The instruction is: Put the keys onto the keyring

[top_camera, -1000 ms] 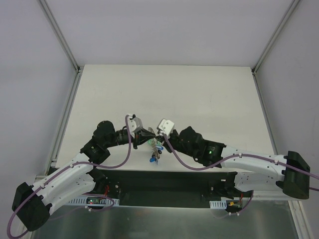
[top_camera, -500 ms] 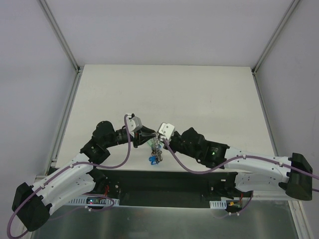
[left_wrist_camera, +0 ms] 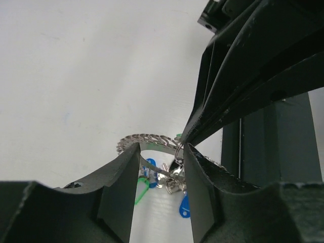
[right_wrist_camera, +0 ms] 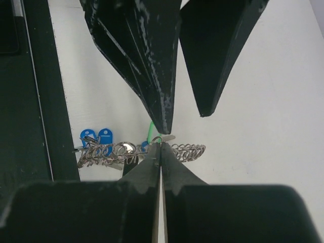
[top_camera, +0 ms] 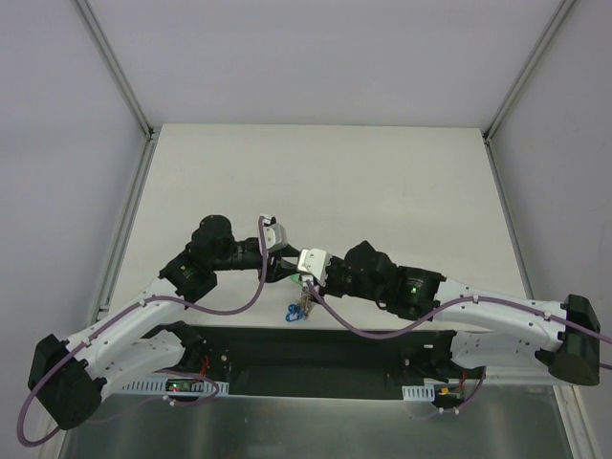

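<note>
I am pinching my right gripper (right_wrist_camera: pixel 160 148) shut at the lower centre of its wrist view, tips on the keyring (right_wrist_camera: pixel 188 150). The ring is stretching sideways across mid-frame, with the blue-headed keys (right_wrist_camera: pixel 96 137) trailing left. Just beyond, my left gripper (right_wrist_camera: pixel 183 121) is hanging narrowly parted above the ring.

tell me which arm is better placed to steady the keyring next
Right, probably: the left claw is open, both fingers short of the keyring, while the right claw is pinched shut on a small loop there.
</note>
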Robot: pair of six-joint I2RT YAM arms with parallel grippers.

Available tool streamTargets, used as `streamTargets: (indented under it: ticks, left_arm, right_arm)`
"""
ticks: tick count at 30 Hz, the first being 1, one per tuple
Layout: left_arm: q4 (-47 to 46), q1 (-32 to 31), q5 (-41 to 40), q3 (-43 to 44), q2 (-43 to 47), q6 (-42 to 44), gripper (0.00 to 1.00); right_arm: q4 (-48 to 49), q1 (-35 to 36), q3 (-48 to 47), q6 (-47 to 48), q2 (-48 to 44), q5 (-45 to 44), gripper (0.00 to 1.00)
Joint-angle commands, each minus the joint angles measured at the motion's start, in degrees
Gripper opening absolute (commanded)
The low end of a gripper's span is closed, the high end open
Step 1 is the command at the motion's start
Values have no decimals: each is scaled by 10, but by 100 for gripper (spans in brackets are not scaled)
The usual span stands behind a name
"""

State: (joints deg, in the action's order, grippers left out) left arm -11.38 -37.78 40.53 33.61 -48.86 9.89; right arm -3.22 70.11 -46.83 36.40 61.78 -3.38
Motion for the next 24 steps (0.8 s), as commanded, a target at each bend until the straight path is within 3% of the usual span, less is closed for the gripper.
streamTargets:
  ticks: [1, 7, 24]
  left_arm:
    - [34, 5, 83, 35, -36, 38, 39]
    - [62, 7, 149, 52, -75, 58, 36]
    - [67, 7, 158, 66, -135, 43, 27]
  right_arm:
    - [-2, -1, -33, 20, -9, 25, 1]
    - [-9, -1, -31, 27, -14, 28, 1]
    - [-7, -1, -35, 26, -10, 51, 1]
